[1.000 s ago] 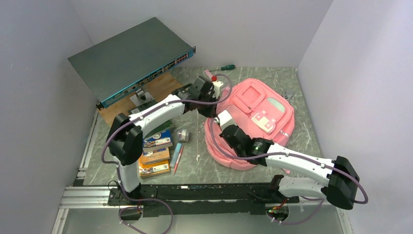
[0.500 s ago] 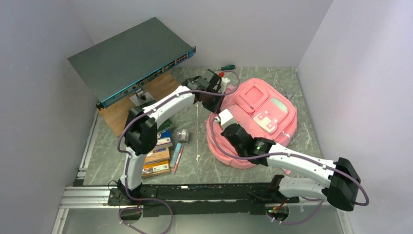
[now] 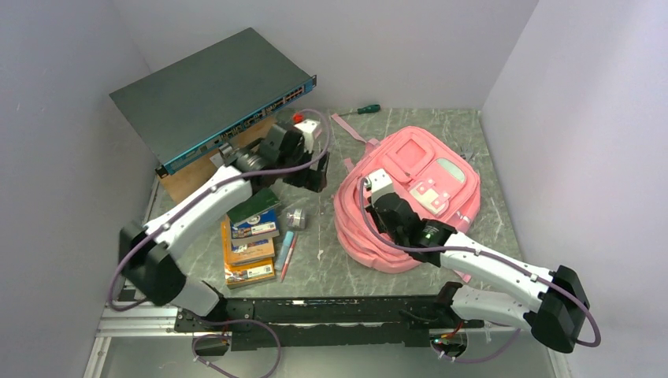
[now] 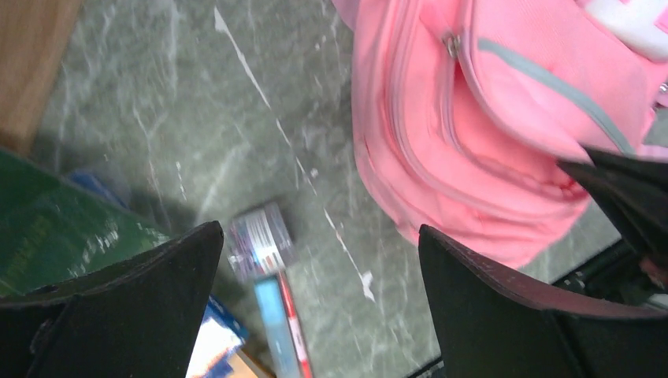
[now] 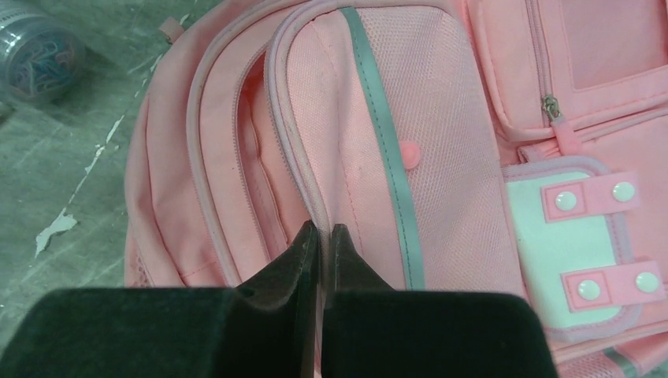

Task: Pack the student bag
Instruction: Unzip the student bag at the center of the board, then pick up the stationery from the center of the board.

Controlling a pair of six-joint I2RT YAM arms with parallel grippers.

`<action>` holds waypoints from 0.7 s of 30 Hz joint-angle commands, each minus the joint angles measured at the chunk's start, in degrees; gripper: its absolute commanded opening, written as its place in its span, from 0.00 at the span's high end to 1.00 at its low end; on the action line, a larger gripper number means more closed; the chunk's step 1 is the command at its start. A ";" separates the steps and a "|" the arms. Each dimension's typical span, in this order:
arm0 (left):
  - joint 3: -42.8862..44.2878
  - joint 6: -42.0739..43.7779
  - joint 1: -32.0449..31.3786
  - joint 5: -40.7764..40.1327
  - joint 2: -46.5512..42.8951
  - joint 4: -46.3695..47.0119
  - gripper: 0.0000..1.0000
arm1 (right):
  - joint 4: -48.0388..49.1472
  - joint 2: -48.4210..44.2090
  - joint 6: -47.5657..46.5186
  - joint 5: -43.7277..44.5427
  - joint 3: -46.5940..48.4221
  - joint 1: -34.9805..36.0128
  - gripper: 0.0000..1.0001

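Pale walls box in a green-grey marbled table [image 3: 319, 236], and I'm driving both arms from its near edge. My right claw [image 5: 321, 232] has its fingers pressed together, tips down on the piped seam of a front pocket of the student bag [image 5: 441, 118]. I can't tell whether a pinch of fabric or a zip pull is caught between them. The left claw [image 4: 319, 234] hangs spread wide and empty above the table's bare middle, over a small labelled tub [image 4: 260, 246] and a blue-and-red pen [image 4: 276, 323], just off the bag's left flank. The bag lies flat with its front pockets up on the right half of the table, one strap trailing toward the far edge. I judge it soft, light and floppy, so it will likely sag and slide on the stone if lifted by one point. I'd take hold at a zip pull or a piped seam edge and brace the body with the other claw. A front pocket's zip gapes open beside my right claw, but nothing shows inside any pocket. A stack of books [image 3: 250, 248] sits on the left side of the table, toward the near edge.
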 commanded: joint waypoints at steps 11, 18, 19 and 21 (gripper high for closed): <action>-29.56 -23.49 -14.74 -14.30 -16.04 2.42 0.22 | 4.81 -2.96 5.59 -5.29 -2.43 -4.64 1.00; -33.91 -25.77 -15.91 -18.25 -13.24 0.26 0.35 | 2.74 -3.94 6.07 -6.43 -1.32 -4.64 1.00; -33.95 -24.86 -15.88 -19.24 -12.79 0.55 0.36 | 2.91 -4.22 5.94 -6.35 -1.68 -4.64 1.00; -32.92 -22.33 -15.59 -20.51 -10.95 0.78 0.45 | 2.53 -4.37 5.88 -6.51 -1.58 -4.64 1.00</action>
